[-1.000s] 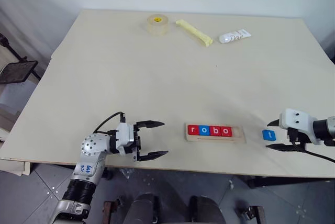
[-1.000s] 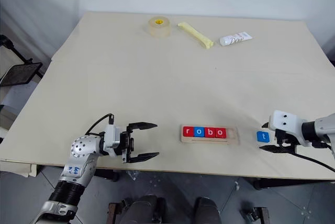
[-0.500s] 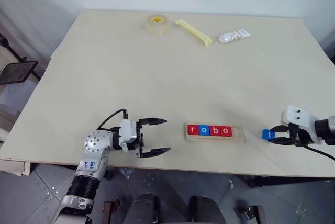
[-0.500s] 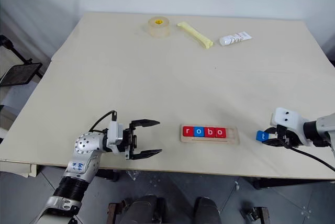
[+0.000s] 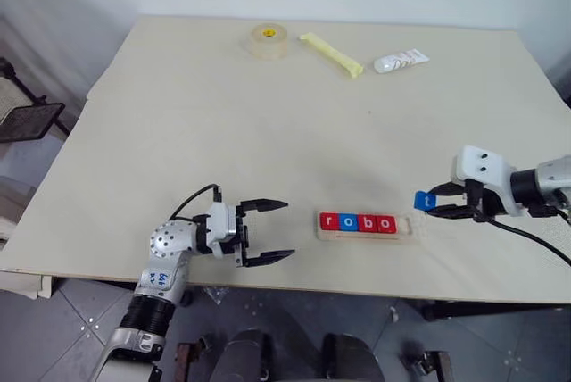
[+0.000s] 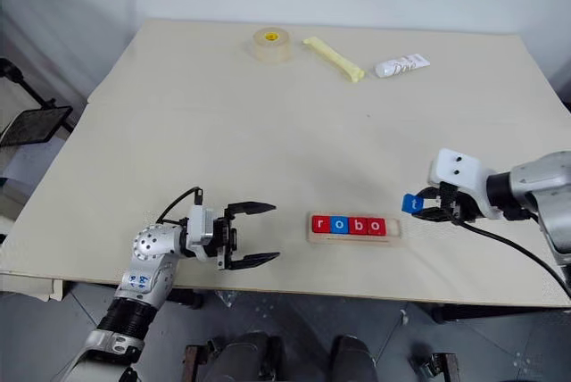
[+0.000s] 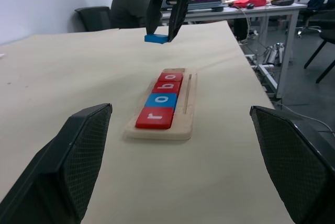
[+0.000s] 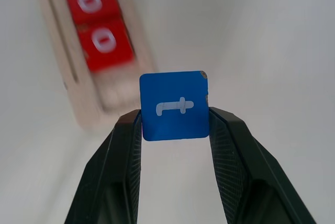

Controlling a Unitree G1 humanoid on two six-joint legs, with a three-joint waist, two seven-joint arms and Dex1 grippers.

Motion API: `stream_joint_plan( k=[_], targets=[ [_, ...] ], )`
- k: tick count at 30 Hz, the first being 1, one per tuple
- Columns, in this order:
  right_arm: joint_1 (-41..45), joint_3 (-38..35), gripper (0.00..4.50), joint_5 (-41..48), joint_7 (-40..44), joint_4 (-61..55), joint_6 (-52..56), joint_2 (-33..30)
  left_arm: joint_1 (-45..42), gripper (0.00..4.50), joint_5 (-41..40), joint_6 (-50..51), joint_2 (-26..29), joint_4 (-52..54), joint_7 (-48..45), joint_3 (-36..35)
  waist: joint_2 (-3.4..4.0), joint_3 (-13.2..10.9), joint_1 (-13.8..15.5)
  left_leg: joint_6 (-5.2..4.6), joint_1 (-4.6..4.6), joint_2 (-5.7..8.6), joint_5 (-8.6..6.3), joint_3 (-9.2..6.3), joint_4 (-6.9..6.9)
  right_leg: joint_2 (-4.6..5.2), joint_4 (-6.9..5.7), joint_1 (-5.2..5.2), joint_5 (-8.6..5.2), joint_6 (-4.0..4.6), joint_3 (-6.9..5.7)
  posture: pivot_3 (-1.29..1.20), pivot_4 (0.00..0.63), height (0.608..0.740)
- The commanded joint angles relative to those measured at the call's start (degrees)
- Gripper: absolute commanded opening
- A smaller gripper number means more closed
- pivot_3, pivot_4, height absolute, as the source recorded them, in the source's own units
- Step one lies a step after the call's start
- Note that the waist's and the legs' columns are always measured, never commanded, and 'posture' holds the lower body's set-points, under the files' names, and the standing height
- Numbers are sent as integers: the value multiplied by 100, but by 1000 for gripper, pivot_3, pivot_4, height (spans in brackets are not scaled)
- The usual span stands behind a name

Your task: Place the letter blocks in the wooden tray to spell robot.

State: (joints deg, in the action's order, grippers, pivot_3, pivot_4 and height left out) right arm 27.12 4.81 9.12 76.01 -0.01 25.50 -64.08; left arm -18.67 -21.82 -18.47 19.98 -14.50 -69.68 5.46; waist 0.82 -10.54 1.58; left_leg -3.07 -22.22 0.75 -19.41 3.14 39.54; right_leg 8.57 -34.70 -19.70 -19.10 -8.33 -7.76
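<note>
The wooden tray (image 5: 367, 225) lies near the front edge of the table (image 5: 268, 132), long side parallel to that edge. Four letter blocks sit in its groove, touching one another: a red r (image 5: 328, 220), a blue o (image 5: 347, 221), a red b (image 5: 366, 222) and a red o (image 5: 384, 223). The slot at the tray's right end is bare wood.

The right gripper (image 6: 421, 207) hangs above the table just to the right of the tray's open end. Its jaws are clenched on the two side edges of the blue t block (image 8: 174, 105), which is lifted clear of the surface and held roughly flat, letter face up. The block is near the tray but not touching it.

The left gripper (image 5: 275, 232) hovers at the front edge of the table, left of the tray and apart from it, pointing toward it. Its jaws are spread wide and hold nothing.

Along the far side of the table lie a roll of tape (image 5: 267, 40), a yellow stick-like packet (image 5: 330, 53) and a white tube (image 5: 400, 61), well apart from the tray.

In the left wrist view a person (image 7: 132, 1) in a dark top sits beyond the table, with desks behind.
</note>
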Motion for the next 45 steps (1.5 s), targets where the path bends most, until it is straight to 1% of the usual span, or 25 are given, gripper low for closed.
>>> stream_joint_plan(
  k=[1,6,10,21,23,24,25,30,33,37,42,45],
  targets=[
    [161,252,1450,-258,64,-33,-50,-53,-51,4500,26,-133,-43,11,-14,-1,0,0,-5,0,-2,4,0,-2,0,1,0,-1,0,0,0,0,150,740],
    [309,626,1450,-545,163,112,-191,-24,23,4500,37,-167,-64,59,38,1,0,0,-28,-1,-2,2,0,0,-1,-2,-1,-2,0,-1,-3,0,150,740],
    [371,791,1450,-623,241,126,-166,45,55,4500,54,-174,-96,93,95,1,0,0,-27,-1,-2,2,0,1,0,-2,-1,-2,0,-1,-3,0,150,740],
    [510,988,1450,-594,419,-17,-51,251,106,4500,85,-182,-118,158,189,-3,0,0,-22,-1,-2,2,0,-1,0,-1,-2,-2,1,-1,-3,0,150,740],
    [507,986,2185,-598,430,-45,-38,265,113,4500,86,-184,-121,162,190,0,0,0,-23,-1,-2,2,0,-1,0,-2,-2,-2,1,-1,-4,0,150,740],
    [508,969,2437,-600,405,-49,-22,290,115,4500,87,-185,-121,163,189,2,0,0,-25,-1,-2,2,0,-1,0,-2,-2,-2,1,-1,-4,0,150,740],
    [507,954,2842,-603,388,-50,-13,308,116,4500,87,-186,-122,163,188,2,0,0,-26,-1,-2,2,0,-1,0,-2,-2,-2,1,-1,-4,0,150,740],
    [567,861,4464,-546,345,-87,92,353,110,4500,88,-194,-129,157,185,3,0,0,-24,-1,-2,2,0,-1,0,-2,-2,-2,1,-1,-4,0,150,740],
    [517,775,4464,-463,382,-190,146,279,109,4500,87,-196,-131,155,177,7,0,0,-24,-1,-2,2,0,-1,0,-2,-3,-2,1,-1,-4,0,150,740],
    [166,279,4464,-102,346,-455,333,106,89,4500,82,-201,-135,138,168,3,0,0,-9,-1,-3,2,0,-4,0,-2,-3,-2,1,-1,-5,0,150,740],
    [-293,-226,4464,45,222,-328,143,-85,89,4500,66,-185,-115,130,140,-9,0,0,-17,-1,-2,4,0,-7,1,-1,-3,1,1,-2,-4,0,150,740],
    [-571,-433,3897,-12,156,-73,-140,-201,101,4500,65,-173,-107,106,113,-1,0,0,-20,-1,-2,4,0,-6,0,-2,-3,1,1,-2,-5,0,150,740]
  ],
)
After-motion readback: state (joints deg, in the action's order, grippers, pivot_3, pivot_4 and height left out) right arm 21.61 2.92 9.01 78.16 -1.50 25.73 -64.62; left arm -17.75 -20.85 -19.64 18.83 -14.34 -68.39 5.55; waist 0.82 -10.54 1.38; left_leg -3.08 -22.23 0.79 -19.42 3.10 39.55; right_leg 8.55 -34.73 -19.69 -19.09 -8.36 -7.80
